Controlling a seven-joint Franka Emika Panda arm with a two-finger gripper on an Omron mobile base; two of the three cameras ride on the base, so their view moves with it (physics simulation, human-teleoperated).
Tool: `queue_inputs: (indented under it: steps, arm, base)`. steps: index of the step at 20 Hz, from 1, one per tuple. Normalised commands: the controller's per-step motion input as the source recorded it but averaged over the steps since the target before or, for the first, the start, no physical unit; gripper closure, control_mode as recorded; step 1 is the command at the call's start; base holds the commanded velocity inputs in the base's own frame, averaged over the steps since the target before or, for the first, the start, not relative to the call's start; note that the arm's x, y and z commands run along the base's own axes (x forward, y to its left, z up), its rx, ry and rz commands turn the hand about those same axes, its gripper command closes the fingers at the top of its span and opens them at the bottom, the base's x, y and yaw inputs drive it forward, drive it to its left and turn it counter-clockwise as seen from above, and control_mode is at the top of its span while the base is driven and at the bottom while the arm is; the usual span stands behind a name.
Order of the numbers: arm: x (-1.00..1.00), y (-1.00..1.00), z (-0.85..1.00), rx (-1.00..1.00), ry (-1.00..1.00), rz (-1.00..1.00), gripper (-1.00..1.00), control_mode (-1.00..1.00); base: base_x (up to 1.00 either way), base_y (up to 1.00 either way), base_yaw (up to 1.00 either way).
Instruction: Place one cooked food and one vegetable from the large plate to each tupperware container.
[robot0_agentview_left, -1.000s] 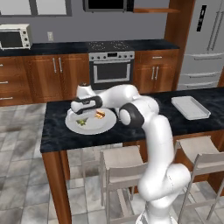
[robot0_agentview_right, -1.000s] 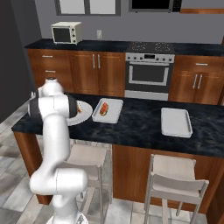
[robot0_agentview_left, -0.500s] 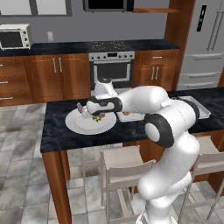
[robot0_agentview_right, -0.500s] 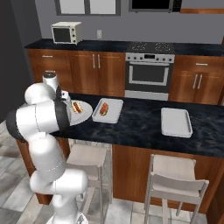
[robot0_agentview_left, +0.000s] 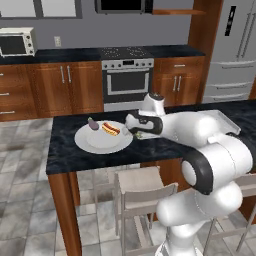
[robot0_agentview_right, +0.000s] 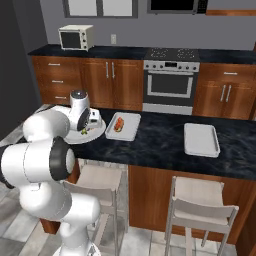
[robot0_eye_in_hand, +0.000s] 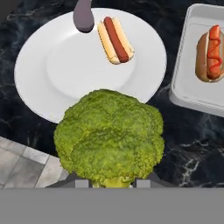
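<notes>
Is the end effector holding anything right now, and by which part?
Yes: the end effector holds the broccoli, pinched low at its stalk end, with the green crown facing away from the hand toward the large plate.

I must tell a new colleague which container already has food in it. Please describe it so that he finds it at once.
On the dark island counter, look beside the large plate, on the side toward the oven. The tupperware container there holds a hot dog with a red stripe; the other container, farther along, holds nothing.

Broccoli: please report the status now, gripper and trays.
Gripper shut on broccoli, lifted over the plate edge. Hot dog and eggplant remain on plate. Near tray holds one hot dog; path looks free.
</notes>
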Motion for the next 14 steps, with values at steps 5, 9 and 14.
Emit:
queue_inputs:
  steps: [5, 9, 14]
  arm:
    - [0.40, -1.00, 0.25, 0.06, 0.00, 0.00, 1.00, -1.00]
    - [0.61, -0.98, 0.18, 0.06, 0.05, 0.00, 1.00, -1.00]
    - [0.66, -0.62, -0.03, 0.00, 0.04, 0.00, 1.00, -1.00]
  base:
    - [0.00, 0.00, 0.00]
    - [0.00, 0.00, 0.00]
    - [0.00, 0.00, 0.00]
